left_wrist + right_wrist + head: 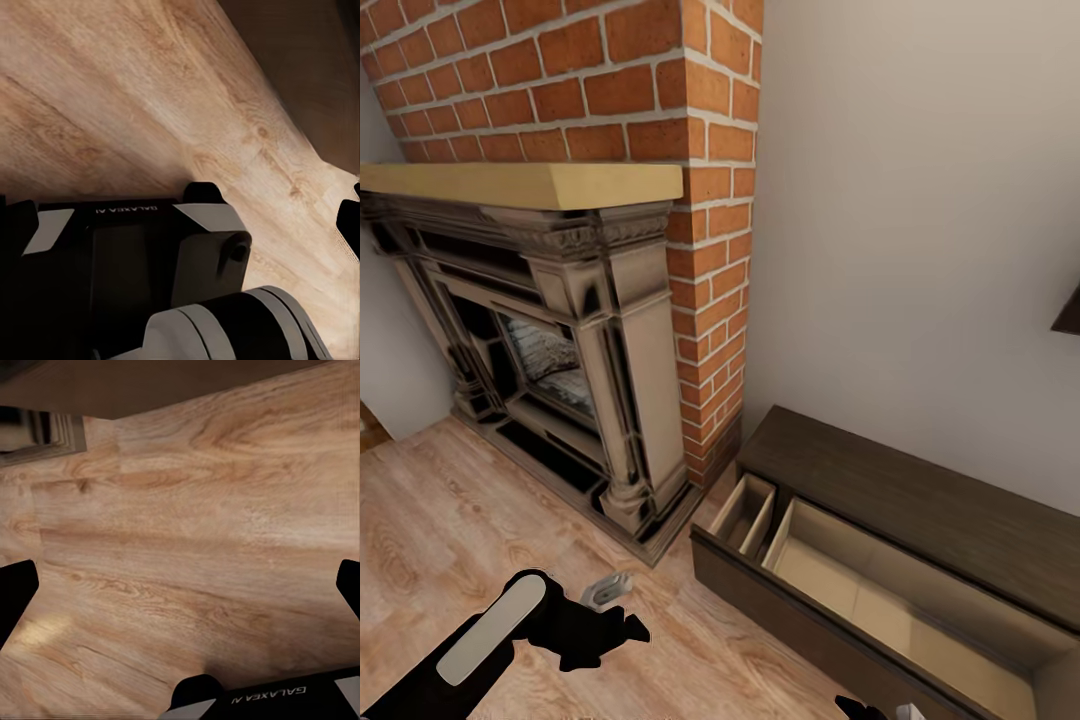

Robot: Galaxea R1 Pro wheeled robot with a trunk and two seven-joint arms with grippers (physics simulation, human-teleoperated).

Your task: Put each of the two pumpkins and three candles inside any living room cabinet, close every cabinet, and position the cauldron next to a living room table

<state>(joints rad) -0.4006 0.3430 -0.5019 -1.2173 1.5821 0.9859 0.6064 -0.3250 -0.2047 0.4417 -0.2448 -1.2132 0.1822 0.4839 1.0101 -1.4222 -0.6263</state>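
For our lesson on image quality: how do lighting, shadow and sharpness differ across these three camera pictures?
Head view: even, soft light, no glare; the open cabinet drawer's beige interior is bright, the fireplace recess dark. Left wrist view: wood floor sharp, a dark shadow at one corner. Right wrist view: floor grain slightly soft, with a faint bright patch.

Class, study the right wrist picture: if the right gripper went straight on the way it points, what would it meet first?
Most likely the light wooden plank floor; nothing shows between the open right gripper and those boards, though depth is hard to judge.
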